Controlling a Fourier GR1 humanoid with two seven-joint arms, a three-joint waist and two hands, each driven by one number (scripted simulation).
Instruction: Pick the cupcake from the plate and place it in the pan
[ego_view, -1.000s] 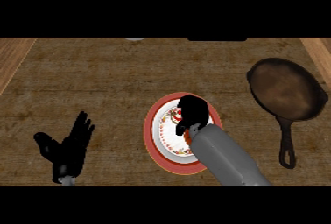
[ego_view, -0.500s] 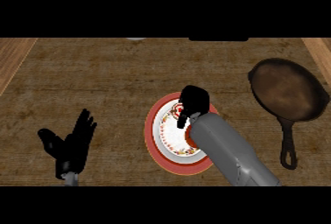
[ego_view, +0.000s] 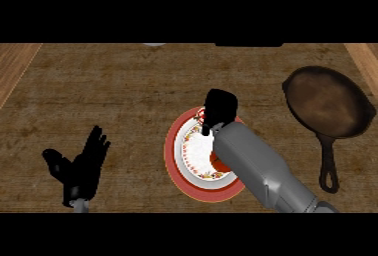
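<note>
Nearest, lower left: robot's left hand (ego_view: 77, 172) rests open on the wooden counter (ego_view: 111, 90), fingers straight, pointing up. At centre, the right forearm crosses a red-rimmed, patterned plate (ego_view: 170, 150). The right hand (ego_view: 219, 107) sits over the plate's far rim (can't tell its grip). Cupcake can't be made out, maybe hidden by hand or arm. Farther right, well apart: dark pan (ego_view: 325, 102) w/ bare brown base, handle pointing near.
</note>
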